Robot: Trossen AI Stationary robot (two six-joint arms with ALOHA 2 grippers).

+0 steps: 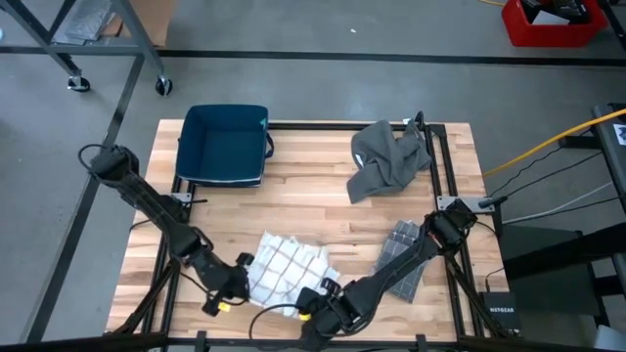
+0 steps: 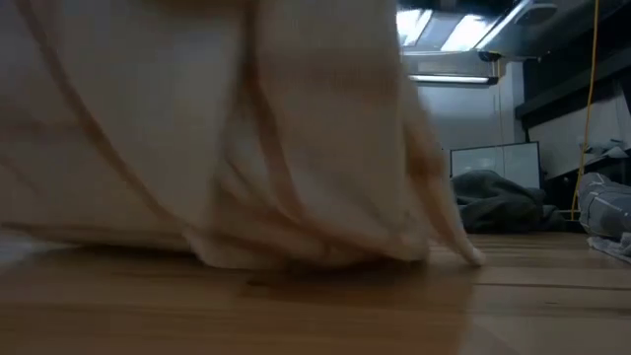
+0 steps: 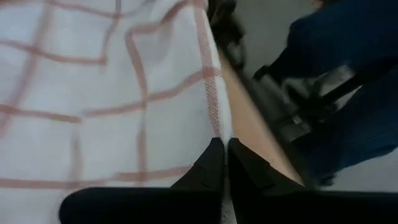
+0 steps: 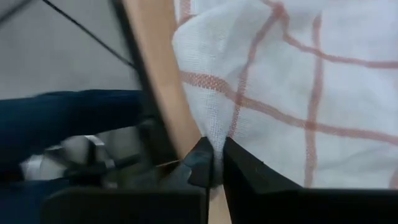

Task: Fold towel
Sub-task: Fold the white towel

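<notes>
High view: checked towel (image 1: 287,264) crumpled at near bench (image 1: 313,200) edge. Left gripper (image 1: 238,281), right gripper (image 1: 315,298): fingers clamped on near towel edge. Grasp step done, judging; next, open left gripper.

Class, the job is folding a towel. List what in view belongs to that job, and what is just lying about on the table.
Job: checked towel; left gripper and right gripper, each shut on its edge.
Lying about: blue bin; grey cloth; dark patterned cloth.

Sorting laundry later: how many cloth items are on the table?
3: checked towel at the near edge, crumpled grey cloth at the far right, folded dark cloth at near right. Others may be hidden.
</notes>
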